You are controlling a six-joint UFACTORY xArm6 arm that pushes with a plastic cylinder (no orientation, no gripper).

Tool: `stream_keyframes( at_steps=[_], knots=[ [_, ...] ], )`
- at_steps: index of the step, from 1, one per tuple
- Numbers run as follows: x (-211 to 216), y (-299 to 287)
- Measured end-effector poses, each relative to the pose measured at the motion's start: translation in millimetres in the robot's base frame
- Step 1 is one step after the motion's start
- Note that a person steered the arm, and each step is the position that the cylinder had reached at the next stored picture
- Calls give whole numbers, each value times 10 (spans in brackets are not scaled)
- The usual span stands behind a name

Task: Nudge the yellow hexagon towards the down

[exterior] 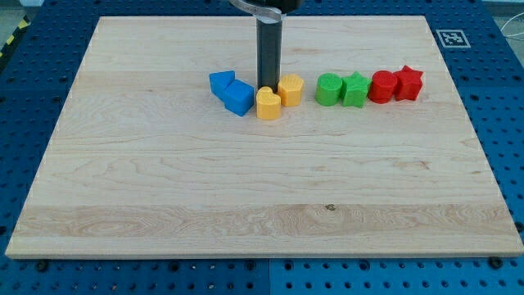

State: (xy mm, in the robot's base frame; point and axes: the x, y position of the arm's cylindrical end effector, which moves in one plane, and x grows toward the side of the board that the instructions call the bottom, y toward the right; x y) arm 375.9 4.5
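The yellow hexagon [291,89] sits on the wooden board [246,205] near the middle of its upper part. A yellow heart [268,104] touches it at its lower left. My tip [267,87] stands just left of the hexagon and right above the heart, close to both. The dark rod rises straight up from there to the view's top.
Two blue blocks [232,91] lie together left of my tip. To the right of the hexagon stand a green cylinder [328,89], a green star [355,89], a red cylinder [381,86] and a red star [408,83] in a row. A marker tag [452,38] is at the board's upper right.
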Motion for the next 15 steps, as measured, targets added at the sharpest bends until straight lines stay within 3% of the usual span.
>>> stream_keyframes(
  at_steps=[3,7,9,15],
  knots=[
    [-352,158],
    [-260,611],
    [-290,205],
    [-100,186]
  ],
)
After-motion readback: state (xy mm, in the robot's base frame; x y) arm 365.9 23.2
